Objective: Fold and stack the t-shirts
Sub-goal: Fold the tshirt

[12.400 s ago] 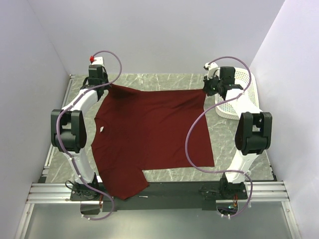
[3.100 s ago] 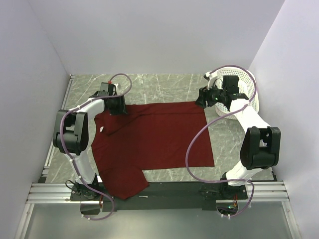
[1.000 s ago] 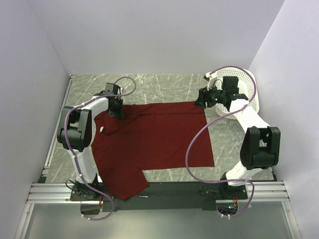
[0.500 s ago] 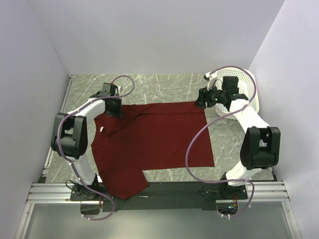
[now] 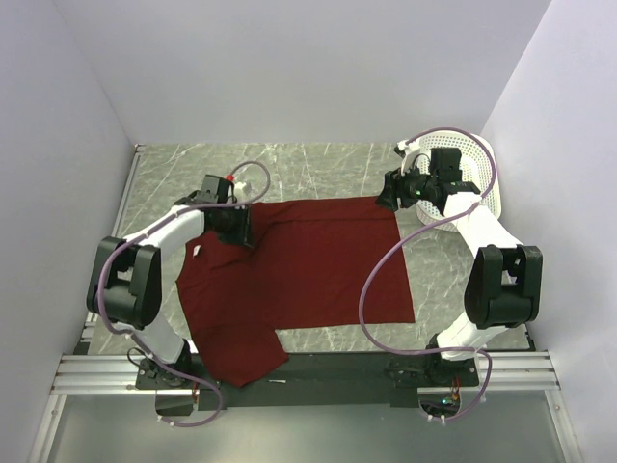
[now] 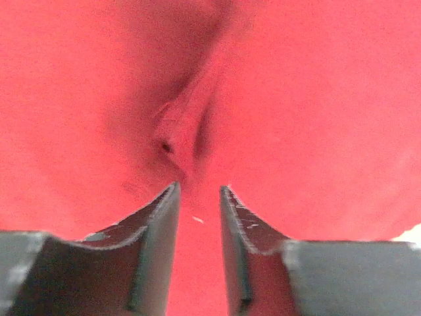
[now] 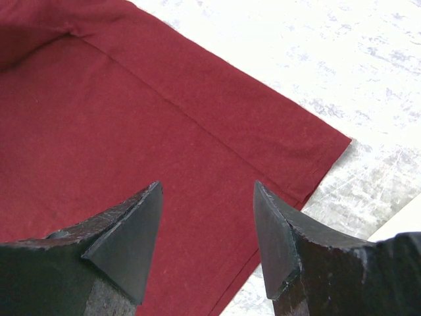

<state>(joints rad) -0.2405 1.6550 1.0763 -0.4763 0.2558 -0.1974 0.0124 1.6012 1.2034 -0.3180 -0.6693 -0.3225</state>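
As it lies spread, t-shirt (image 5: 308, 270) neck left, hem right, axis crosswise

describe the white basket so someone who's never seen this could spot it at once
On the grey marbled table, look to the far right corner, by the right gripper. The basket there is white with walls full of small holes, unlike the flat maroon t-shirt beside it.

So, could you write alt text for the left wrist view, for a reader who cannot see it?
Dark red t-shirt cloth fills the view, lit bright red, with a small raised wrinkle near the middle. The left gripper points at the wrinkle from the bottom edge, its two dark fingers slightly apart with nothing gripped.
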